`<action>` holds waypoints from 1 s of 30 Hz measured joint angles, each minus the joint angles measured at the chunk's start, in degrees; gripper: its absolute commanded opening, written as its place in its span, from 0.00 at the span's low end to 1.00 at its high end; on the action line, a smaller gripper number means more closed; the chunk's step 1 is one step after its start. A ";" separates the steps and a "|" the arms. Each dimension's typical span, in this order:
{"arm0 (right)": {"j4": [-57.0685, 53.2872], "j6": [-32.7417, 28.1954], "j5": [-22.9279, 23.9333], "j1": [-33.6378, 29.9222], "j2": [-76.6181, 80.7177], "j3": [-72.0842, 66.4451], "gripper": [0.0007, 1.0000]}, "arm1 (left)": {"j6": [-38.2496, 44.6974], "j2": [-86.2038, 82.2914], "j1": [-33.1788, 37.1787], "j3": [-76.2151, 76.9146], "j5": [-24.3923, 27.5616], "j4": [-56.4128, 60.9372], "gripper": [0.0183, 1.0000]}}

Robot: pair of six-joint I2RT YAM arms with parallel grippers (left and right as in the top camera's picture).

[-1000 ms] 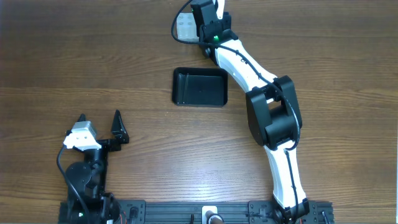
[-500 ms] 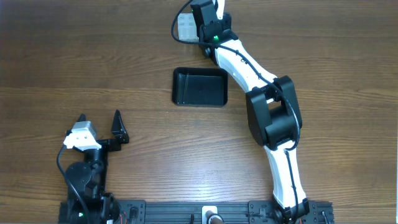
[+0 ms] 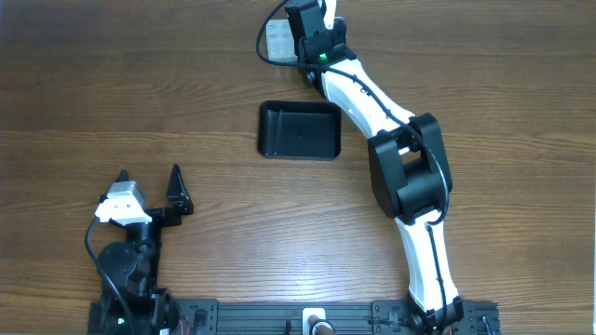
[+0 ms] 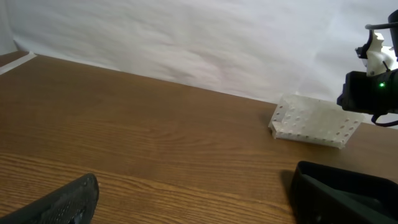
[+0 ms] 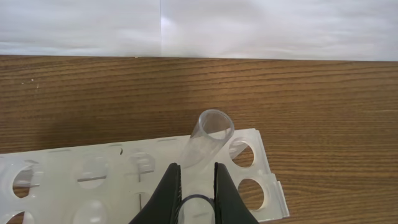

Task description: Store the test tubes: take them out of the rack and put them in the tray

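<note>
At the table's far edge a white test tube rack (image 3: 277, 39) (image 5: 124, 180) (image 4: 314, 119) lies with several round holes showing. My right gripper (image 5: 196, 168) is over its end, shut on a clear test tube (image 5: 202, 146). The tube leans, open mouth uppermost, above the rack's end holes. Its lower end is hidden between the fingers. The black tray (image 3: 300, 106) sits on the near side of the rack, mid-table. My left gripper (image 3: 149, 173) (image 4: 194, 177) rests open near the front left, far from both.
The right arm (image 3: 372, 102) stretches diagonally past the tray's right side. Bare wooden table (image 3: 140, 84) spreads left of the tray and the rack. A white wall (image 5: 249, 25) rises just behind the rack.
The rack's visible corner in the top view has stayed in about the same place. Both arms look still.
</note>
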 measured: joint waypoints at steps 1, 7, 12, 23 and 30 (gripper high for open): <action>0.00 0.02 0.02 0.02 0.00 0.00 0.01 | 0.00 0.00 0.02 0.00 0.00 0.00 1.00; 0.00 -0.76 0.02 0.31 0.00 0.04 0.01 | 0.00 0.00 0.02 0.00 0.00 0.00 1.00; 0.00 -1.92 0.22 0.55 -0.02 0.04 0.02 | 0.00 0.00 0.02 0.00 0.00 -0.02 1.00; -0.22 -2.71 0.22 0.87 -6.25 0.04 0.03 | 0.00 0.00 0.02 0.00 0.00 0.00 1.00; -0.87 -2.80 0.24 1.07 -13.22 0.66 0.03 | 0.00 0.00 0.02 0.00 0.00 0.00 1.00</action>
